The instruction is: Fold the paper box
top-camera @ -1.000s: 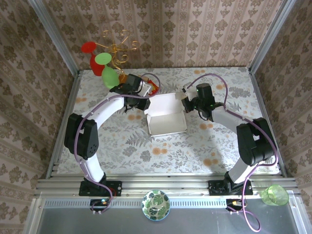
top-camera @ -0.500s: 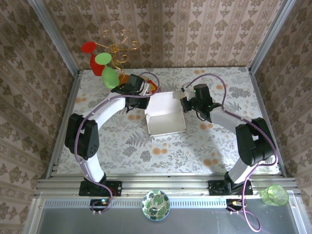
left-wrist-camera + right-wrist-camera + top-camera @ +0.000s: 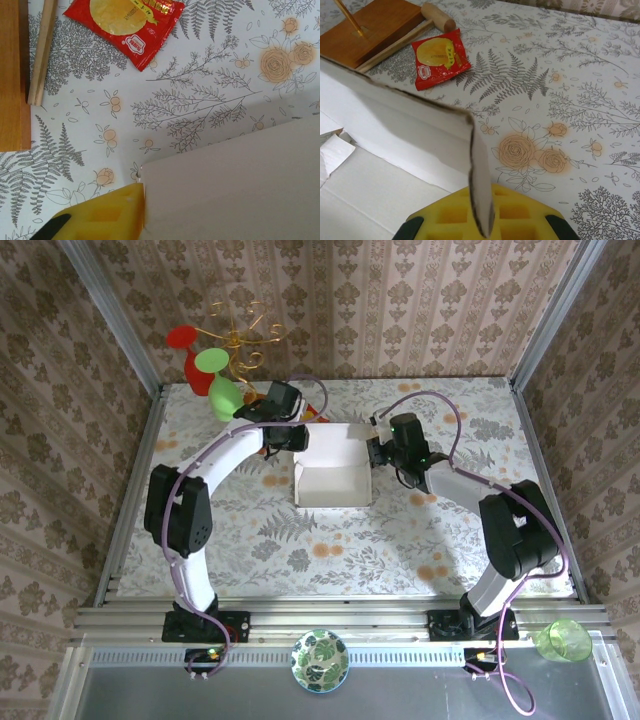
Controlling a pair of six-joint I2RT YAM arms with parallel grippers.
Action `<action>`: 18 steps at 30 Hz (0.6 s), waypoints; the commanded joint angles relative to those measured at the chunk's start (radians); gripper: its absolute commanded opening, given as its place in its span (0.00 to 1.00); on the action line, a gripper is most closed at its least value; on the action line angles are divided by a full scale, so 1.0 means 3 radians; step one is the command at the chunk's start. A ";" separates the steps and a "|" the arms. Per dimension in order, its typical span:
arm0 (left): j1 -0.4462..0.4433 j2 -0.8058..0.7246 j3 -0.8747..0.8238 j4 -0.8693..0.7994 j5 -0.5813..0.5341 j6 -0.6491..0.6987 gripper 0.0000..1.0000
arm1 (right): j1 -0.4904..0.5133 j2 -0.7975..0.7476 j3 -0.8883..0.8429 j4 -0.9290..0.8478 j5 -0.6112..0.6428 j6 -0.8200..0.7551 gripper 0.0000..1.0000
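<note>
Right gripper [image 3: 479, 216] is clamped on the box's [image 3: 333, 485] upright back panel at its right-hand side, with the raw cardboard edge running straight down between its yellow pads. I'd say that pinch is there to pin the box in place and steady that panel while the other arm works. Starting at the near side, the box sits mid-table with its tray open to the ceiling. Its near edge is free, with a broad stretch of bare floral table [image 3: 330, 550] in front of it, so there's plenty of room to bring a flap forward or slide the whole thing toward the arms. Farther back, the left gripper [image 3: 298, 437] is at the far-left corner, one yellow finger [image 3: 102, 217] right against the edge of the upright back panel. The other finger is out of sight, so whether it's gripping or just nudging I can't tell. My read is that it's there to tip that tall panel over the tray. Beyond it things get tight: a red packet [image 3: 125, 25] lies near the back of the box, then a wooden stick [image 3: 42, 50] and the board [image 3: 12, 75] at the far left. That leaves the left arm little room to back away. Over on the far right, the table is open.
</note>
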 commanded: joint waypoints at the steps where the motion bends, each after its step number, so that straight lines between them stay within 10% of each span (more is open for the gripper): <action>1: 0.0075 -0.0054 -0.0086 -0.0066 0.0084 -0.0021 0.30 | 0.0024 0.0064 0.0090 0.0104 -0.0006 0.0002 0.00; 18: 0.0126 -0.0053 -0.0149 -0.0054 0.0193 0.0097 0.28 | 0.0003 0.0076 0.0115 0.0042 -0.0040 -0.0030 0.00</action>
